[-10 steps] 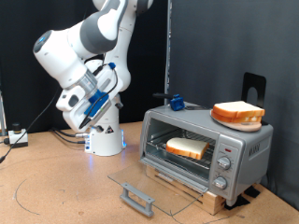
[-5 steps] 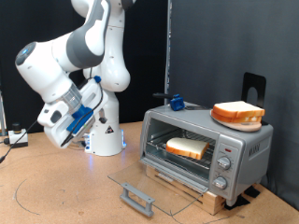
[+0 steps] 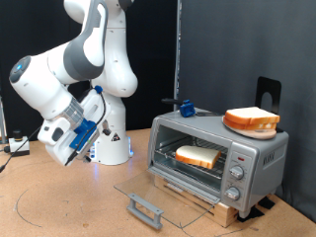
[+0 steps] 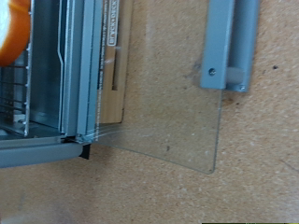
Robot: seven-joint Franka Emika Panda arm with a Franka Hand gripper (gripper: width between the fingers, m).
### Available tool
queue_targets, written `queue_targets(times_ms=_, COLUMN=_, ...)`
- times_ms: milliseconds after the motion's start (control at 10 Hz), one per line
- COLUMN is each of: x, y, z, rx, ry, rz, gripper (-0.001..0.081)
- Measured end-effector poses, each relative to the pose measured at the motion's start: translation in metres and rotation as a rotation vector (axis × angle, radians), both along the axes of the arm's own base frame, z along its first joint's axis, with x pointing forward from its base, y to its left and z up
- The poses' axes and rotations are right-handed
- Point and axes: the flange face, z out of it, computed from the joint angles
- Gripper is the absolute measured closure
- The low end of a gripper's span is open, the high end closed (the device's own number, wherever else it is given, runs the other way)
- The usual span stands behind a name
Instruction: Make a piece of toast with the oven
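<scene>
While the toaster oven [image 3: 218, 158] stands on a wooden board at the exterior view's right, its glass door [image 3: 158, 196] lies dropped flat onto the tabletop, the grey bar handle [image 3: 145, 210] at its outer edge. One piece of toast [image 3: 197, 156] rests on the wire rack [image 3: 200, 164] inside the open cavity, its pale face up and orange-brown crust showing. Two more slices sit stacked on a plate on top of the oven, towards its right end, above the two round knobs [image 3: 236, 176]. A small blue object [image 3: 185, 108] stands at the oven's back left corner.

The arm is folded low at the exterior view's left, well apart from the oven, and its gripper [image 3: 57, 144] hangs above the table with nothing visibly in it; the fingers are wide apart. From the wrist view, no fingers show: only the clear door [image 4: 159, 93], its handle [image 4: 229, 42], the rack's wires [image 4: 23, 70] and an orange edge of the toast [image 4: 11, 33].
</scene>
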Motion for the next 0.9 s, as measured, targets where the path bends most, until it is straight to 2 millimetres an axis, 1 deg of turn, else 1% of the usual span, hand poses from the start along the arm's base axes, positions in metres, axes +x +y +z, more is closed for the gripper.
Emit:
queue_targets(times_ms=500, x=-0.009, y=-0.005, z=-0.057, rx=0.023, ry=0.125, rz=0.035, gripper=-0.0001)
queue_targets(times_ms=900, x=-0.010, y=-0.004, z=-0.100, rx=0.038, ry=0.153, rz=0.031, gripper=-0.0001)
